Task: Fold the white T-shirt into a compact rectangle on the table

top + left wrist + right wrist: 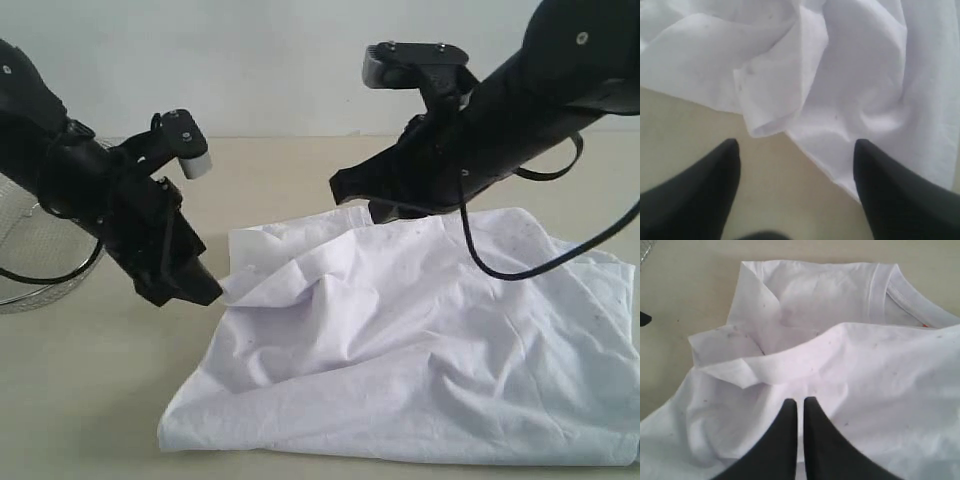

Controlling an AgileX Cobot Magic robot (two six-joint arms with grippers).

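- My left tool is released: its two black fingers stand wide apart with bare desk and part of the shirt's edge between them, and they grasp nothing.
- In the exterior view, that left tool points down and to the right, its tip low over the desk and just beside the left edge of the shirt.
- In the left wrist view, one of the left tool's fingers overlaps the shirt's nearest edge; I cannot tell whether it touches the cloth.
- My right tool is clenched, its two black fingers pressed almost together with only a thin slit between them.
- The right tool's tips sit over a raised fold of the shirt; I cannot tell whether any cloth is pinched in them.
- The white short-sleeved cotton T-shirt lies crumpled on the wide pale beige matte desk, right of centre in the exterior view, loosely doubled over with soft ridges and a hollow near its left side.
- The right wrist view shows the shirt's ribbed collar and a small orange neck tag beyond the raised fold.
- No lettering shows on the cloth.
- A round wire-mesh metal basket stands on the desk at the far left of the exterior view, behind my left arm and apart from the shirt.
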